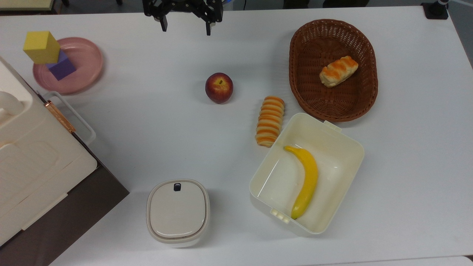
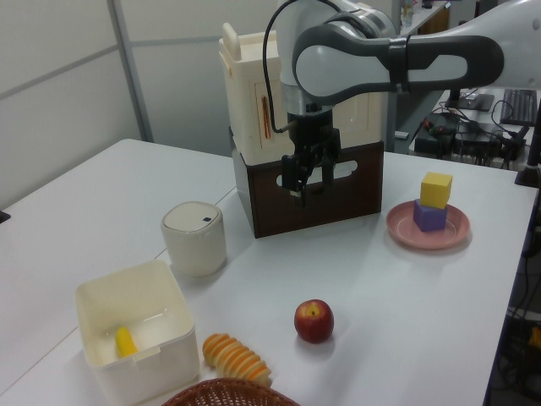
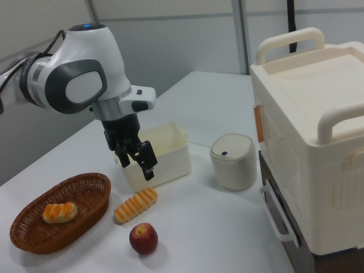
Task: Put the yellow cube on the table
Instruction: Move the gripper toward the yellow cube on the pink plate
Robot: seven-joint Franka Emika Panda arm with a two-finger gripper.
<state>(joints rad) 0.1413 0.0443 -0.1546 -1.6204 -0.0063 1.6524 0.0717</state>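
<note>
- Top view first: we find the yellow cube (image 1: 41,46) stacked on a purple cube (image 1: 62,67), and both stand on a pink plate (image 1: 85,62) near the top view's left edge, just beside the cream box (image 1: 33,147).
- Our gripper (image 1: 186,26) hangs above the tabletop (image 1: 147,122) at the top view's upper edge, well apart from the cube, with its fingers spread and nothing between them.
- We judge the task not yet begun, since the cube sits on its purple base.
- The block looks rigid, matte and probably light, with flat faces and sharp edges, so we expect a firm hold without slipping.
- We would close on two opposite side faces, around mid-height and above the seam with the purple cube, so the lower block is not dragged along.
- Bare tabletop between the plate and the apple (image 1: 219,87) looks a fair place to set it down.
</note>
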